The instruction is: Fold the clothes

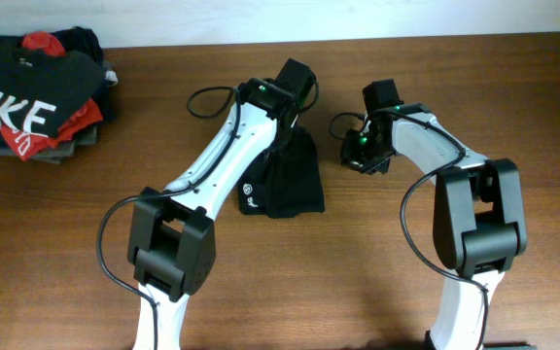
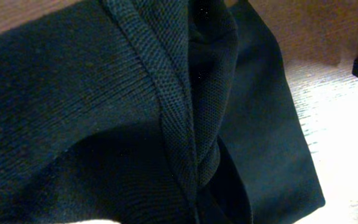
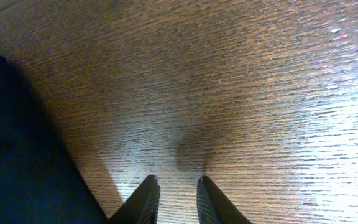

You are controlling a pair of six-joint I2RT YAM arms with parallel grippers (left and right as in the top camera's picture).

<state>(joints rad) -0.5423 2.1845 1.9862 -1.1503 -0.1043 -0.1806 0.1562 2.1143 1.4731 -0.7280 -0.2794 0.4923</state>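
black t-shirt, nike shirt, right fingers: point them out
black t-shirt (image 1: pixel 295 180), overhead view, middle of the bunched fabric
nike shirt (image 1: pixel 27 115), overhead view, on the white lettering
right fingers (image 3: pixel 144 200), right wrist view, on one fingertip

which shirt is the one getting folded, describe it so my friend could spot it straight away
On the wooden table, look near the middle, well right of the clothes pile in the far-left corner. The black T-shirt sits bunched there by itself. Unlike the pile's shirt with big white NIKE letters, it is plain apart from a small white round logo.
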